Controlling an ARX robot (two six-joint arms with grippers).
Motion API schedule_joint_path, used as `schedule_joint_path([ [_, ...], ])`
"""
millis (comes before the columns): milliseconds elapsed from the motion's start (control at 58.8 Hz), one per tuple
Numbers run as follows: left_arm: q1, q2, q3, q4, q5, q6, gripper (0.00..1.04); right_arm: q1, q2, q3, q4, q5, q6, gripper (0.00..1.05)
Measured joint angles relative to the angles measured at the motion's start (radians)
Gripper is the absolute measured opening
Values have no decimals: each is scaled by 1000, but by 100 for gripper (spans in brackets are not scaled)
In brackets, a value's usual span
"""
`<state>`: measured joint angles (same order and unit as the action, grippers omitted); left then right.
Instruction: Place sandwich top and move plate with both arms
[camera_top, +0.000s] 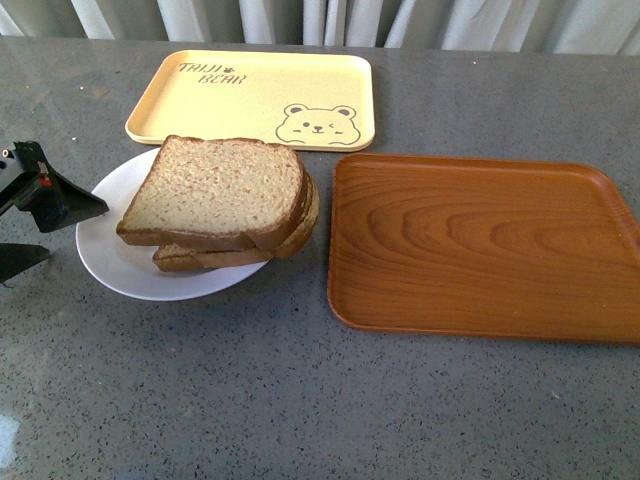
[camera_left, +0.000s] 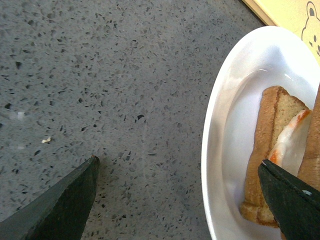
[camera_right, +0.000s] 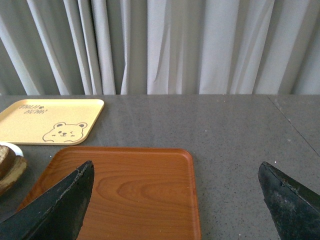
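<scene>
Sandwich top (camera_top: 220, 190) is lying face up on the stack, sitting slightly askew over a lower slice (camera_top: 200, 258), with egg white (camera_left: 292, 145) showing between them. The stack is resting on the plate (camera_top: 120, 265), on the left half of the grey surface (camera_top: 300, 400), just in front of the yellow bear tray (camera_top: 250, 100), which is lying toward the far edge. The wood-grain tray (camera_top: 480, 245) is sitting just beside the plate on its right. Left gripper (camera_top: 75, 230) is straddling the plate's left rim, jaws spread wide and holding nothing. Right gripper (camera_right: 175, 167) is facing the wood-grain tray, jaws likewise apart and empty.

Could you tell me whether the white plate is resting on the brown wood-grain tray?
No, in the front view the plate rests on the grey table, beside the wood-grain tray and not on it.
</scene>
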<state>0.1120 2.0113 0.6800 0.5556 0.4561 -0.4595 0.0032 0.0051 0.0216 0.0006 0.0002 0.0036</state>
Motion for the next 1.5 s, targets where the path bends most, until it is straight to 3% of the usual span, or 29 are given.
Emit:
schedule_joint_path([
  [613,-59,12,12,-13,-10,-78,95,0,0,0,0,0,0,96],
  [732,-62,23,14,-16,-10,-83,70,0,0,0,0,0,0,96],
  [1123,-72,45,14,-18,23,-130,11,0,0,0,0,0,0,96],
  [1242,-69,46,15,-10,46,-160,5,0,0,0,0,0,0,96],
  [1498,-67,57,17,4,66,-190,4,0,0,0,0,0,0,96],
])
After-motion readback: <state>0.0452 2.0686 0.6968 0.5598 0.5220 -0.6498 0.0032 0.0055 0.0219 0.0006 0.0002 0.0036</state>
